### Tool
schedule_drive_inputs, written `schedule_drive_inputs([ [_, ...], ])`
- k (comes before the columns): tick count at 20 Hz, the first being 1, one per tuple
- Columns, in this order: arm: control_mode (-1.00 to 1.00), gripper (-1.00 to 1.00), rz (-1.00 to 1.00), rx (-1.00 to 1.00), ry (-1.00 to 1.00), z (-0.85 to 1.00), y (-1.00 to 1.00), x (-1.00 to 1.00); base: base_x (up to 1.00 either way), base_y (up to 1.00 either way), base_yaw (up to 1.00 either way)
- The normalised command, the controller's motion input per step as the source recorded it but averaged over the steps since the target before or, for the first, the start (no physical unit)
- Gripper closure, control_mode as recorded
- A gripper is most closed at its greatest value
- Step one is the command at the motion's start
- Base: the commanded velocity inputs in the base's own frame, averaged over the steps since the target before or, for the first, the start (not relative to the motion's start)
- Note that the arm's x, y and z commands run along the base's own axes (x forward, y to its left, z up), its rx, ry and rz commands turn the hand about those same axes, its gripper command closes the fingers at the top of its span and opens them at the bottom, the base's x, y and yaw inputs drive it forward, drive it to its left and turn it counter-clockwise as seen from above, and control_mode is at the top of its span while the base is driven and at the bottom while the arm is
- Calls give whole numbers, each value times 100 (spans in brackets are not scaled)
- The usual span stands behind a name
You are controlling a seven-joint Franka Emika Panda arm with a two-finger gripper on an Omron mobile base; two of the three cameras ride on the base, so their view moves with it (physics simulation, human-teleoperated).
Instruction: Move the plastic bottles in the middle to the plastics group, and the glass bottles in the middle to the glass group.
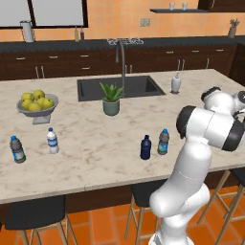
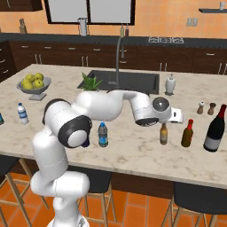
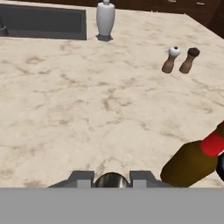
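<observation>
My gripper (image 2: pixel 164 122) is shut on the top of the slender amber glass bottle (image 2: pixel 163 135). That bottle hangs upright with its base at or just above the counter, a little left of the red-necked bottle (image 2: pixel 187 133) of the glass group. In the hand view its metal cap (image 3: pixel 111 180) sits between my fingertips (image 3: pixel 81 178), and the red-necked bottle (image 3: pixel 192 162) lies close on the right. The navy plastic bottle (image 1: pixel 145 147) and the clear blue-capped one (image 1: pixel 163 141) stand mid-counter. Two plastics-group bottles (image 1: pixel 52 140) (image 1: pixel 17 149) stand far left.
A large dark wine bottle (image 2: pixel 216 128) stands right of the red-necked one. Salt and pepper shakers (image 3: pixel 170 60) (image 3: pixel 189 60) and a white soap dispenser (image 3: pixel 105 19) are behind. The sink (image 1: pixel 119 87), a potted plant (image 1: pixel 111 100) and a fruit bowl (image 1: pixel 37 103) sit further left.
</observation>
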Motion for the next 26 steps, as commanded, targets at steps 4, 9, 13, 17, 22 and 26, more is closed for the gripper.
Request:
schedule_drive_inputs([
  [4,-100,100,0,0,-6,0,-31,0,0,0,0],
  [9,-100,100,0,0,-1,-3,-21,0,0,0,0],
  [13,-100,100,0,0,0,-21,0,0,0,0,0],
  [17,-100,100,0,0,0,-38,0,6,0,0,0],
  [22,-100,100,0,0,1,-27,0,8,0,0,0],
  [26,-100,100,0,0,8,0,0,3,0,0,0],
])
